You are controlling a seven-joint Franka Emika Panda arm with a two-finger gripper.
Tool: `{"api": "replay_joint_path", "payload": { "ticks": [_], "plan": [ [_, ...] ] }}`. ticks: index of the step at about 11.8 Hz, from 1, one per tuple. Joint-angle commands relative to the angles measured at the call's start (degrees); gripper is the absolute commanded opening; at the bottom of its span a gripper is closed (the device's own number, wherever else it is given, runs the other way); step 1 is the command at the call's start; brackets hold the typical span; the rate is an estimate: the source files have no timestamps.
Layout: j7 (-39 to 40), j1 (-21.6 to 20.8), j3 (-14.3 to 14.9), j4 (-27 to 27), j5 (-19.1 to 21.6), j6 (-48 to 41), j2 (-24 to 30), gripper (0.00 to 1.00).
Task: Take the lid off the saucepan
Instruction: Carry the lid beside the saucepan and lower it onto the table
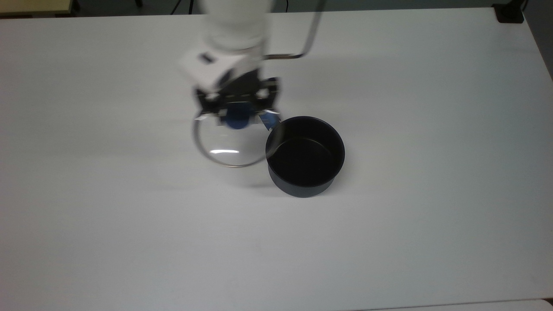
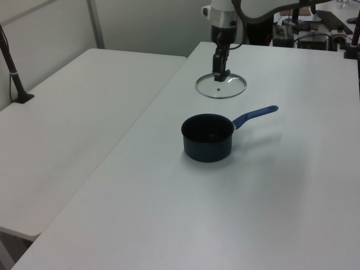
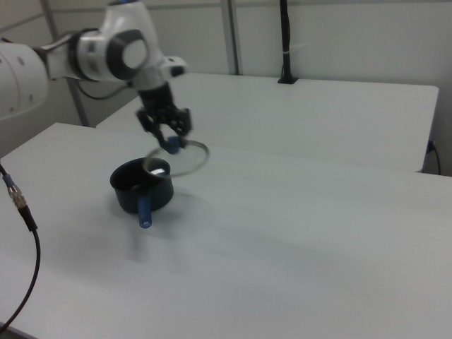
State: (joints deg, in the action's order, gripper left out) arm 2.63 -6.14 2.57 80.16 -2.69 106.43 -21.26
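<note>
The gripper (image 1: 236,113), apparently clamped on the knob, held the glass lid (image 1: 233,144) aloft beside the open saucepan (image 1: 305,156).

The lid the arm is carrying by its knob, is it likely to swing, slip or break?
The lid looks like clear glass with a thin metal rim, so probably stiff but breakable if dropped. The end effector grips only the small blue knob, so the wide disc may tilt or wobble. It hangs in the air beside the saucepan, so a slip would likely hit the table.
</note>
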Motion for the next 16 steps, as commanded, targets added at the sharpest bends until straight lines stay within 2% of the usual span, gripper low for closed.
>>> {"api": "replay_joint_path", "payload": {
  "ticks": [1, 3, 6, 10, 11, 12, 13, 15, 16],
  "plan": [
    [7.99, 8.06, 0.33, 3.24, 1.02, 0.54, -0.18, 0.45],
    [9.67, 11.40, 0.33, 4.47, 1.02, 1.15, -2.10, 0.45],
    [9.23, 11.85, 0.33, 11.31, 0.67, 13.86, -3.96, 0.45],
    [11.34, 12.56, 0.33, 14.13, 0.41, 14.86, -4.93, 0.45],
    [11.00, 12.56, 0.33, 14.58, 0.41, 14.86, -5.02, 0.54],
    [10.64, 12.47, 0.33, 15.10, 0.41, 14.78, -4.93, 0.72],
    [9.51, 12.47, 0.33, 15.02, 0.50, 14.60, -4.93, 1.00],
    [8.45, 12.30, 0.33, 14.32, 0.58, 14.07, -3.88, 1.00],
    [6.79, 11.95, 0.24, 13.54, 0.76, 12.42, -1.52, 1.00]
  ]
}}
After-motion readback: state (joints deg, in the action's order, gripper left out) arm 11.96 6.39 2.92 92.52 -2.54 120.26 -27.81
